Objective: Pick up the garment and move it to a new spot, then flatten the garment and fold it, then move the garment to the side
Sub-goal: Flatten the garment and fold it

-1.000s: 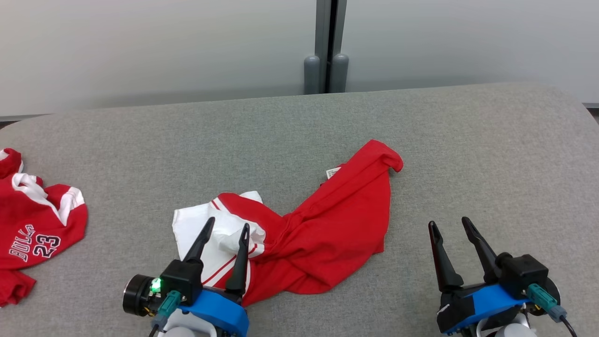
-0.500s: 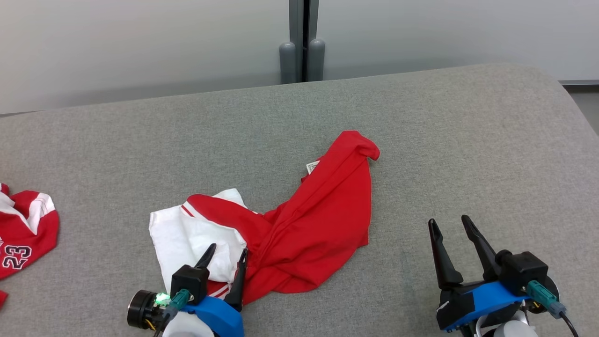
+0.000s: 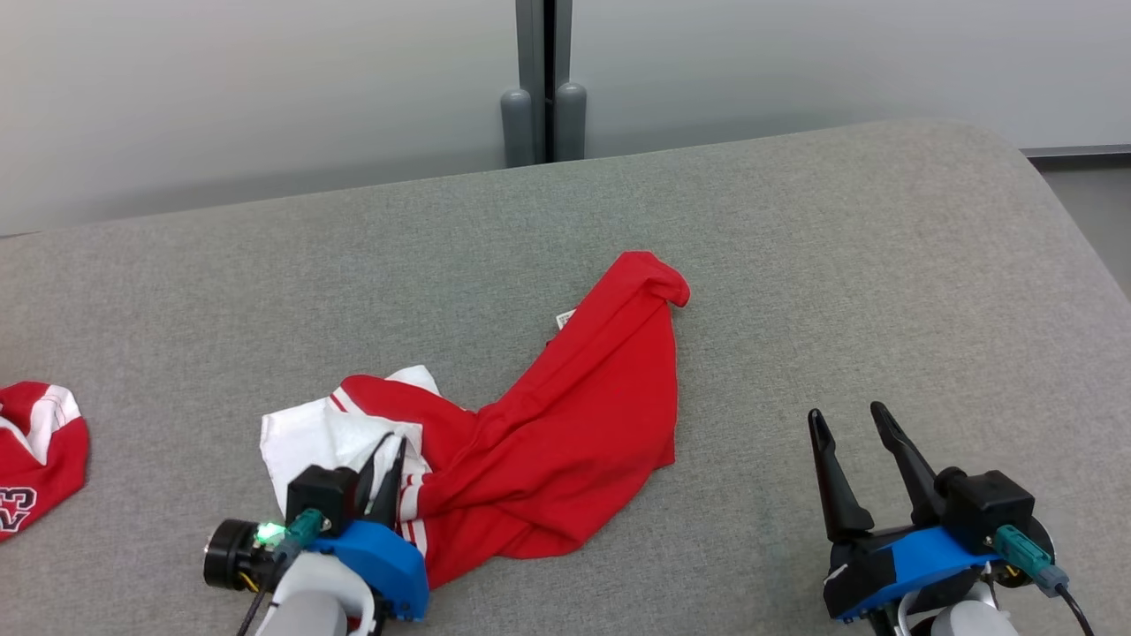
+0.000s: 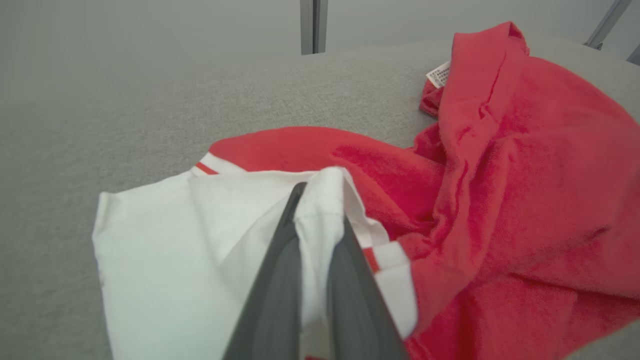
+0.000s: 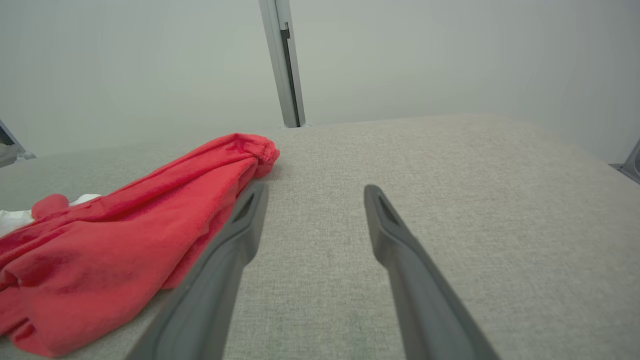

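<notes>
On the grey padded surface (image 3: pixel 839 265) lay two pieces of clothing: one crumpled red-and-white garment (image 3: pixel 565 433) near centre, one red jersey (image 3: pixel 40 442) at the left edge. Two grippers: left gripper (image 3: pixel 393 442) pinched the garment's white fold; right gripper (image 3: pixel 845 412) spread, clear of cloth.

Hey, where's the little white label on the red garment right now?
In the head view, the white label pokes out at the red garment's far edge, just left of its bunched tip, toward the middle of the grey table.
</notes>
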### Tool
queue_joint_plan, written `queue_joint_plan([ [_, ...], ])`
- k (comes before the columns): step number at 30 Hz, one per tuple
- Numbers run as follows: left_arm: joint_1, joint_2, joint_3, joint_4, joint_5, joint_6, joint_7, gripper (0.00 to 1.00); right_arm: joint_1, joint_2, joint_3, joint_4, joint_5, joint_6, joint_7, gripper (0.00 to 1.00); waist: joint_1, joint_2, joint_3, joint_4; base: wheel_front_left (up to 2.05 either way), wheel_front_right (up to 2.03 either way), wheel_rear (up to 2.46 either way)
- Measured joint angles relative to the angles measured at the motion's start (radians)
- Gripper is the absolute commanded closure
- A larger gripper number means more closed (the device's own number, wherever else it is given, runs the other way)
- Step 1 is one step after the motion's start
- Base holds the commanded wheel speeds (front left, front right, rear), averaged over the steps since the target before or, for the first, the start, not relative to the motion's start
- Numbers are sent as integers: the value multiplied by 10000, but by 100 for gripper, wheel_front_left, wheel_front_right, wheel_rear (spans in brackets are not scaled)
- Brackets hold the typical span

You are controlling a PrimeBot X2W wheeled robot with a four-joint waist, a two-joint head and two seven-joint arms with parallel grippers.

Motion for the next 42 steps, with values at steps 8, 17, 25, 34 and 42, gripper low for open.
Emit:
queue_joint_plan([
  [8, -1115, 205, 412, -1003, -50, 56, 2, 100, -8, 2, -130, -61, 12, 0, -2, 0, 0, 0, -22, -269, 0, 0, 0],
  [17, -3293, 385, 447, -1465, 230, 46, 2, 100, -199, 4, -153, -171, 63, 0, -2, 0, 0, 1, 209, -607, 0, 0, 0],
  [25, -4914, 514, 523, -1833, 311, -6, 0, 100, -242, 4, -242, -263, 84, 0, -2, 0, 0, 0, 366, -738, 0, 0, 0],
  [34, -3405, 408, 545, -2500, 280, -17, 2, 100, -105, 4, -305, -247, 161, -2, -2, 0, 0, 1, 118, -321, 0, 0, 0],
  [42, -274, 81, 479, -3519, 75, 15, 2, 100, 49, 8, -330, -188, 130, 0, -2, 0, -1, 0, -265, 428, 0, 0, 0],
])
